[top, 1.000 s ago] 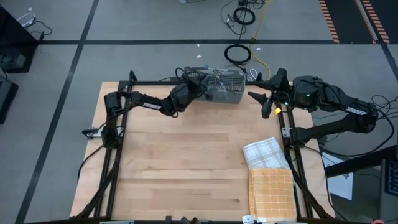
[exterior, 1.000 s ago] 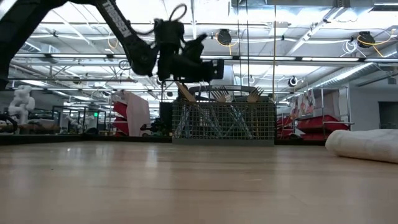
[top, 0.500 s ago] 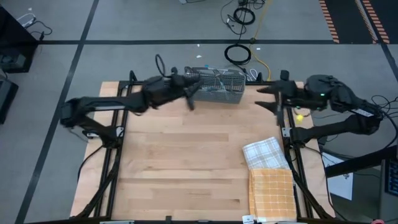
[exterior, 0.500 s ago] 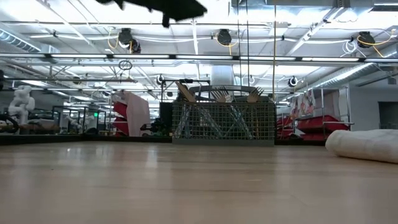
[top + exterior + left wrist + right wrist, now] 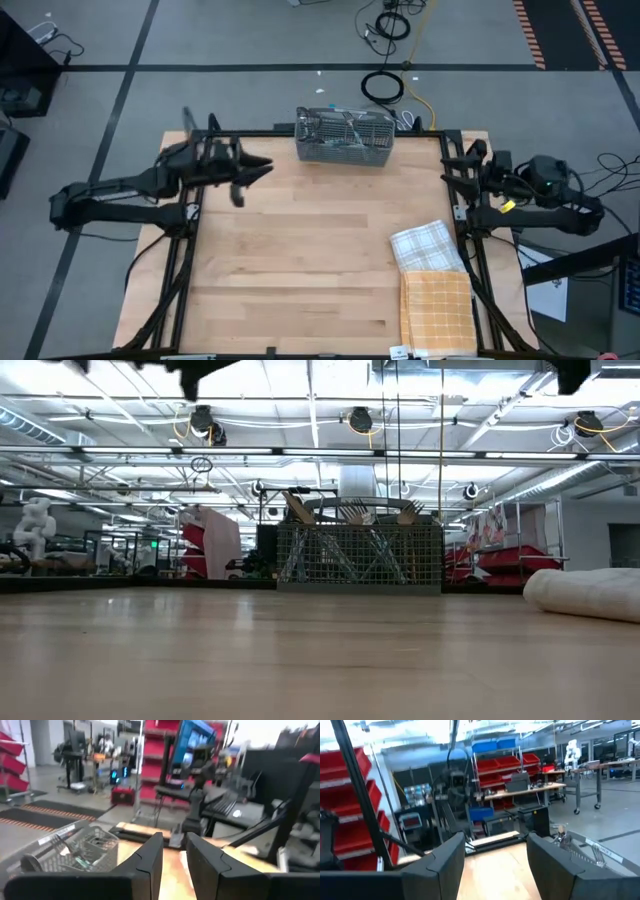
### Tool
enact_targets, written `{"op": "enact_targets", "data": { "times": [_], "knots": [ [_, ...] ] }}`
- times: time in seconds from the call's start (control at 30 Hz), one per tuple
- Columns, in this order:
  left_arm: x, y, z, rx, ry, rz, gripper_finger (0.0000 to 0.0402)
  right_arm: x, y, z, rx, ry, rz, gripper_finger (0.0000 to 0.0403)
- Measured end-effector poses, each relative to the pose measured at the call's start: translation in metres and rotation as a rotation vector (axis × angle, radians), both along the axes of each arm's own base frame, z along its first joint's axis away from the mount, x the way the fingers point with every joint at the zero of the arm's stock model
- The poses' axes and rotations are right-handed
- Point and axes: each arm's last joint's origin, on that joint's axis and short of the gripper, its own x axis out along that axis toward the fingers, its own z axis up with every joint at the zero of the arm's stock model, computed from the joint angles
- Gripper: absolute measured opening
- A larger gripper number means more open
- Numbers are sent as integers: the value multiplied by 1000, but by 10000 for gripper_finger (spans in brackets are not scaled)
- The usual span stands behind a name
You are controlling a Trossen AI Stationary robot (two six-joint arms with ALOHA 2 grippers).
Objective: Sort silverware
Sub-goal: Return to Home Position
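The silverware (image 5: 346,131) stood gathered inside the grey wire-mesh basket (image 5: 345,150), which sat at the 12 o'clock edge of the bench (image 5: 300,260) in the high view, with none of the pieces showing on the bare wood around it. From the low view the basket (image 5: 358,560) rested flat on the far part of the bench, and fork tines and other piece ends (image 5: 352,513) rose above its rim, leaning at different angles; which compartment held which piece could not be made out. The left gripper (image 5: 252,171) hung over the bench at about 10 o'clock, well apart from the basket, its arm stretching back past the bench's 9 o'clock edge. In the left wrist view its gripper (image 5: 174,840) had its fingers (image 5: 149,862) a narrow gap apart with nothing between them, and the basket (image 5: 85,852) lay off to one side beyond them. The right gripper (image 5: 453,166) was at about 2 o'clock, just at the bench's edge, its arm folded outside the frame rail there. In the right wrist view its gripper (image 5: 495,837) was about half open and empty, the fingers (image 5: 445,862) framing bare wood. A white checked cloth (image 5: 428,247) lay at about 4 o'clock with an orange checked cloth (image 5: 437,310) touching it toward 5 o'clock; the low view showed the cloth as a pale roll (image 5: 585,592) at 3 o'clock.
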Motion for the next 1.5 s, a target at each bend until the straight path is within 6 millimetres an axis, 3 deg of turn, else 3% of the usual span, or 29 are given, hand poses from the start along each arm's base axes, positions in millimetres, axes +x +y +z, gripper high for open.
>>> {"op": "enact_targets", "data": {
  "times": [0.17,0.4,0.6,0.77,1.03,1.2,1.5],
  "knots": [
    [-30,-10,-37,-103,-106,6,89,-5,0,-25,46,-48,1,199],
    [-52,-17,-75,-186,-134,-2,89,-2,0,-53,101,-67,11,199],
    [-62,-20,-104,-229,-132,30,89,18,-1,-91,139,-157,29,199],
    [-68,-23,-117,-258,-152,25,89,33,-2,-121,187,-175,41,199],
    [-70,-28,-147,-314,-83,-9,89,44,-2,-154,204,-144,67,199],
    [-70,-29,-165,-269,-42,27,89,45,-1,-160,138,-64,61,199],
    [-71,-29,-174,-125,64,73,89,46,1,-170,48,61,67,199]
  ]
}}
